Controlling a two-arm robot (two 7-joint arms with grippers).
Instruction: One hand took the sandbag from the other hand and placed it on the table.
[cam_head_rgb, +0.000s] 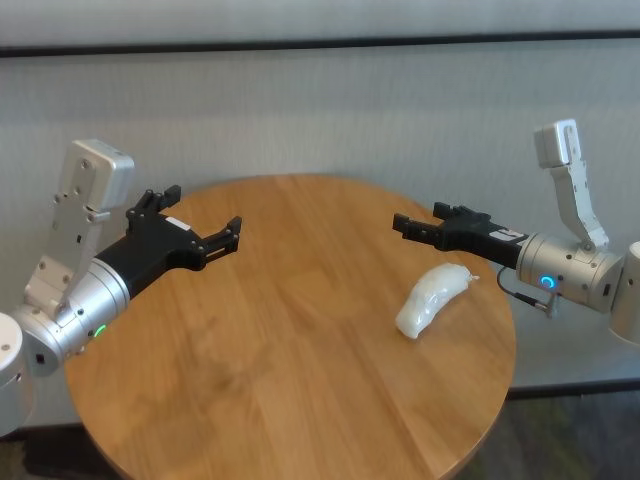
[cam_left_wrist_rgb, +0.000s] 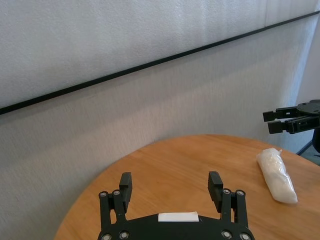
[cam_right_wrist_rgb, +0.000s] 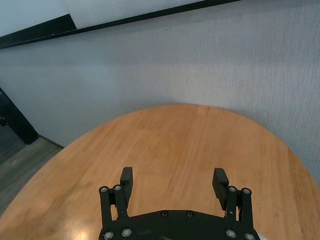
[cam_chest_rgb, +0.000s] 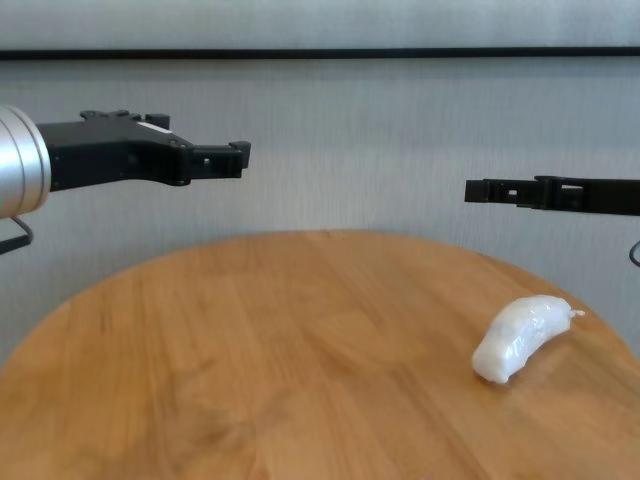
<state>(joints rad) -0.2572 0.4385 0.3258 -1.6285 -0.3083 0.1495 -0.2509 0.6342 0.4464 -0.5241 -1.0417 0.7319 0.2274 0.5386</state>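
Right gripper (cam_head_rgb: 418, 222) hangs over the round wooden worktop (cam_head_rgb: 300, 330) at about three o'clock, its fingers spread wide with nothing between them. Just below and beside it, toward four o'clock, the white sandbag (cam_head_rgb: 431, 298) lies flat on the wood, touched by neither arm. Left gripper (cam_head_rgb: 200, 218) is held up over the nine to ten o'clock edge, fingers likewise apart and holding nothing.

From the chest camera both grippers show well above the wood, and the bag's twisted tip points toward the right edge. The left wrist camera catches the bag (cam_left_wrist_rgb: 276, 174) with the far gripper (cam_left_wrist_rgb: 280, 120) above it; the right wrist camera shows only bare wood beyond its own fingers (cam_right_wrist_rgb: 221, 181).
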